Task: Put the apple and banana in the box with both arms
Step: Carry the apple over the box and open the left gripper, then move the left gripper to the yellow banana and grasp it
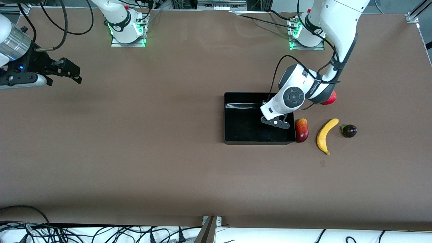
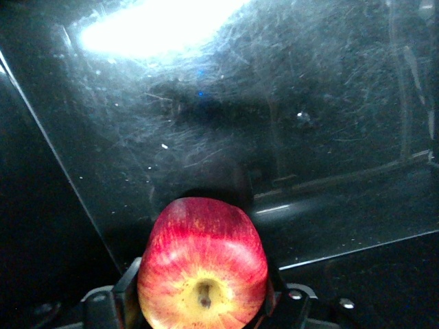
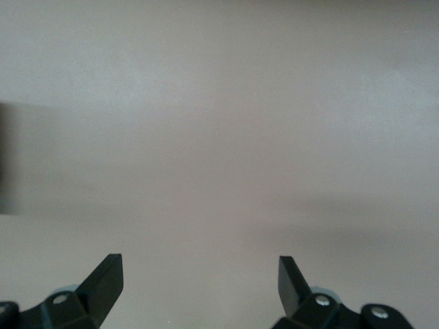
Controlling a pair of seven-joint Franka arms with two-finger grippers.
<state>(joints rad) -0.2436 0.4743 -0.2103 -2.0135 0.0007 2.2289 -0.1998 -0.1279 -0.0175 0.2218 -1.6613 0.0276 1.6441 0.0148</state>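
Right hand (image 3: 200, 284), its two black fingers (image 3: 106, 281) spread wide, over bare brown table (image 3: 219, 137).

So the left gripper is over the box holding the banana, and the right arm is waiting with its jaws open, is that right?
Not quite. The left gripper is over the box, but it holds the apple, as the left wrist view shows. The banana lies on the table beside the box. The right gripper does wait with jaws open.
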